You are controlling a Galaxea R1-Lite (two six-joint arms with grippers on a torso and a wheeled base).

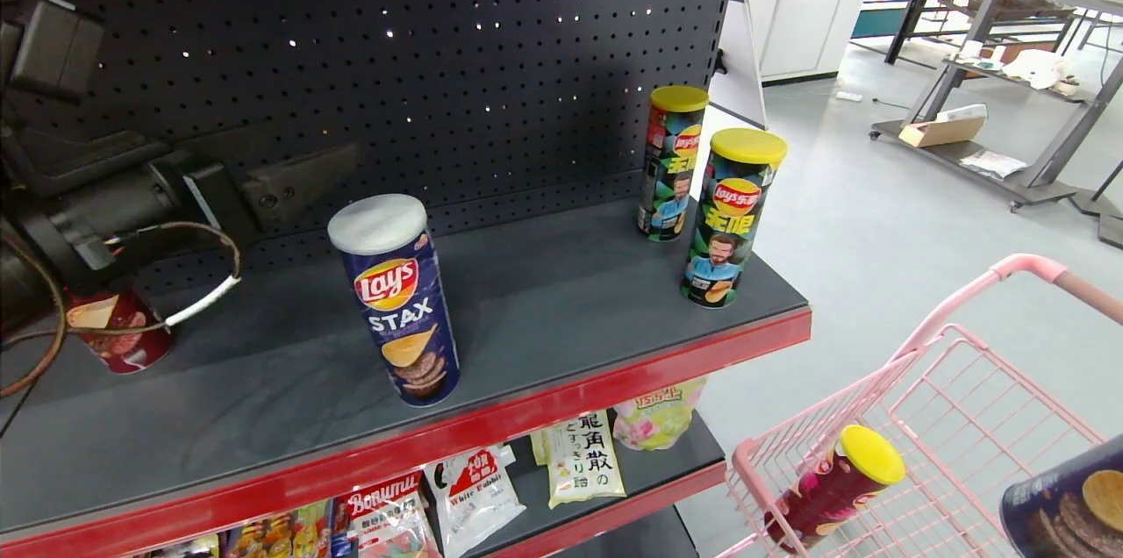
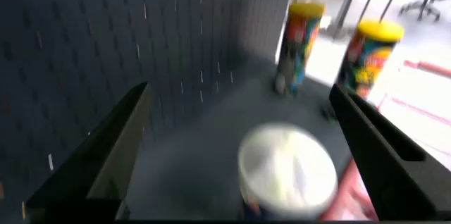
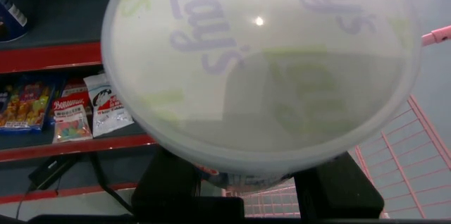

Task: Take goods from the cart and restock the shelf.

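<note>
A dark-blue chip can with clear plastic lid (image 3: 261,62) sat clamped in the right gripper (image 3: 257,189) over the pink wire cart (image 1: 965,339). Swung carelessly to the grey metal shelf (image 1: 570,304) ahead, it could topple the yellow-lidded can (image 1: 733,216). The left gripper (image 2: 239,94) had its fingers apart.

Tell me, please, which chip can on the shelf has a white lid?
The dark blue can, standing apart; the two green cans at the right have yellow lids.

- Blue chip cans (image 1: 394,299) (image 1: 1066,505): there were 2.
- Yellow-lid cans w/ blue-green print (image 1: 671,163) (image 1: 733,220): 2.
- Dark-red can w/ yellow lid (image 1: 825,492): 1.
- Red can (image 1: 123,334), partly hidden: 1.
- Snack bags (image 1: 383,510) (image 1: 474,497) (image 1: 583,457) (image 1: 658,413): approx. 4 showed clearly, others were cut off.
- Pink cart (image 1: 1022,262): 1.
</note>
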